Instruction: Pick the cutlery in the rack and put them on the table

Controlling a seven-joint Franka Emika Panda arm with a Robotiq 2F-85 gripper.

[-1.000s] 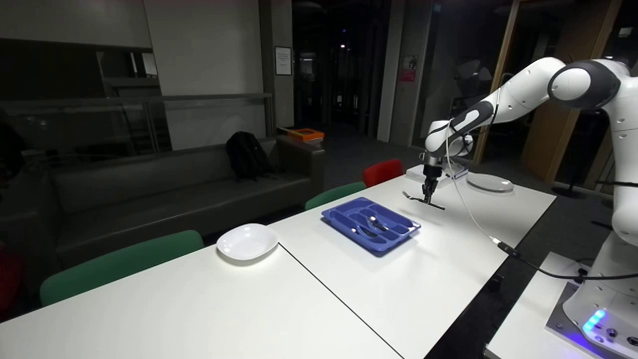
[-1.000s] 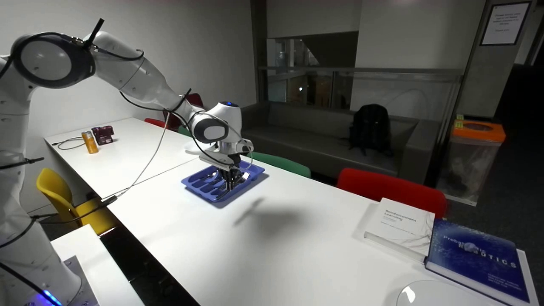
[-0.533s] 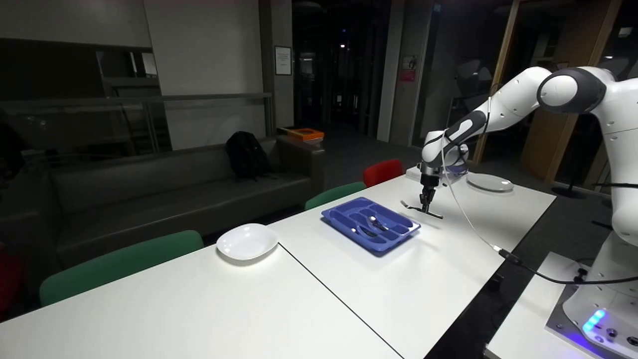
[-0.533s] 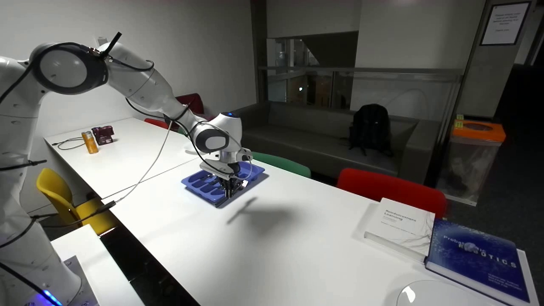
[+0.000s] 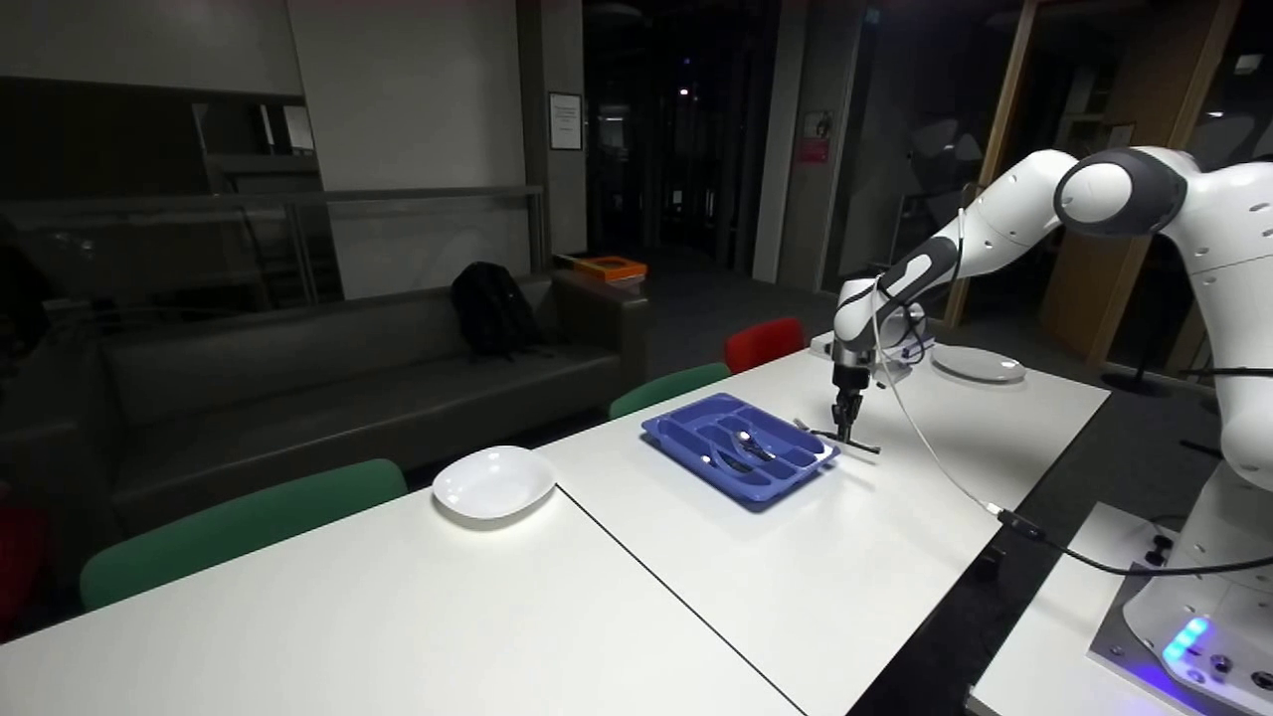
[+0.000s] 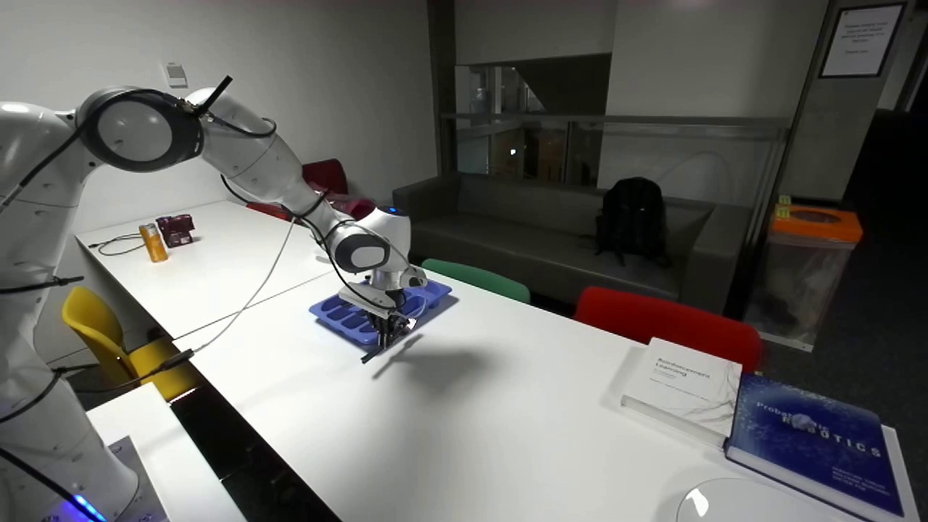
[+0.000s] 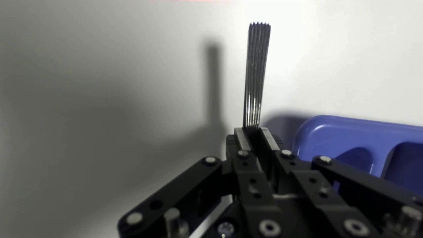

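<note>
Held cutlery (image 7: 257, 72): ribbed, silvery, one fork or several pressed together, cannot tell; above the table (image 6: 507, 406) beside the rack (image 7: 333, 134), its shadow (image 7: 213, 82) lying apart, so probably raised, not yet laid down
End effector (image 7: 251, 130): nearly closed, pinching the cutlery near mid-length, likely for balance
Rack: just right of the grip in the wrist view, other utensils (image 5: 756, 449) lying in its compartments, probably to keep them sorted
Table: flat white surface under the grip, likely the landing place
White bowl (image 5: 494, 477): left of the rack in an exterior view, probably not wanted for this step
</note>
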